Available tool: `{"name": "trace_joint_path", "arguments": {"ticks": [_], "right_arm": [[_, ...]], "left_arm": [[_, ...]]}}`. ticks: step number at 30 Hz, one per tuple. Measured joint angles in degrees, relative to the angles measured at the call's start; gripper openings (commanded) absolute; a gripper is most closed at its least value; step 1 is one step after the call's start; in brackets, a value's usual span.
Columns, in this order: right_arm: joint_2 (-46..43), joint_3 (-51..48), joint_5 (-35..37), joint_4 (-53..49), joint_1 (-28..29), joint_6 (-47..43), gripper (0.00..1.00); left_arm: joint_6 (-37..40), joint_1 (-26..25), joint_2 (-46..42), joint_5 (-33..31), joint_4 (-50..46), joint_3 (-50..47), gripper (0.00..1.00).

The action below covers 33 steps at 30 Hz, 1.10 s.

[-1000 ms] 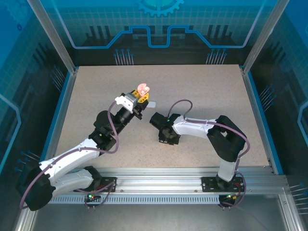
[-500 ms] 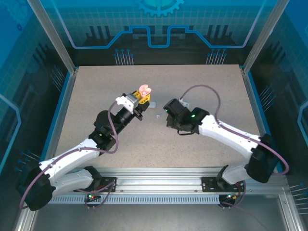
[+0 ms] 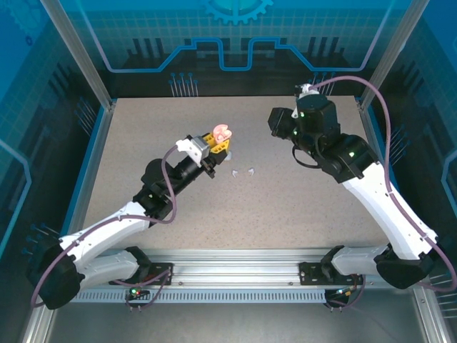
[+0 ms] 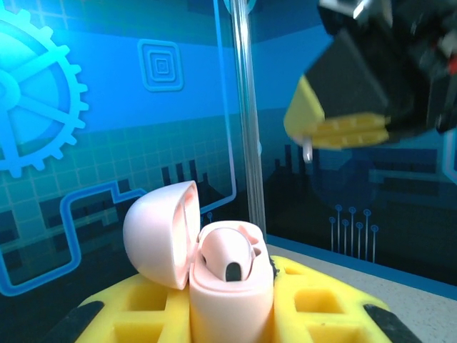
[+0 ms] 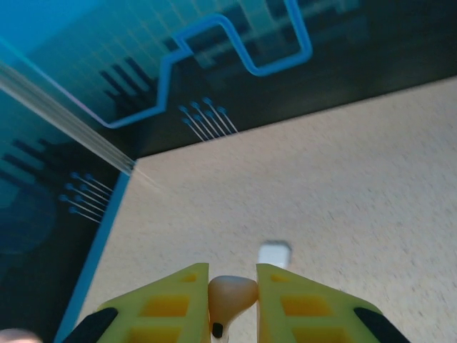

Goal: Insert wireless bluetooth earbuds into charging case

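Observation:
My left gripper is shut on the pink charging case, held upright above the table with its lid swung open. One pinkish-tan earbud sits in the case's near socket. My right gripper is shut on the other pinkish-tan earbud, pinched between its yellow fingers with the stem pointing down. In the top view the right gripper hangs high, right of the case and apart from it. Two white earbuds lie loose on the table.
A small white case lies on the speckled table beyond the right fingers. Blue patterned walls and metal posts enclose the table at the back, left and right. The right gripper's yellow fingers show high in the left wrist view.
The right arm rose from mid-table and swung toward the back right with the earbud, uncovering two white earbuds. The left gripper shifted slightly right with the pink case.

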Motion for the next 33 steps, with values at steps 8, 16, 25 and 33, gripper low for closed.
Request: {"name": "trace_joint_path", "arguments": {"ticks": [8,16,25,33], "right_arm": [[1.8,2.3,-3.8,3.2,2.7,-6.1,0.20],[2.4,1.4,-5.2,5.4,8.3,-10.3,0.20],[3.6,1.4,-5.7,5.7,10.4,-11.1,0.20],[6.2,1.0,-6.4,5.6,11.1,-11.1,0.19]], "left_arm": [[-1.4,0.0,0.6,1.6,-0.4,0.4,0.00],[-1.7,0.0,1.7,2.2,-1.4,0.7,0.00],[-2.0,0.0,2.3,2.3,-1.5,1.0,0.00],[-2.0,0.0,2.4,2.3,-1.5,1.0,0.00]]}}
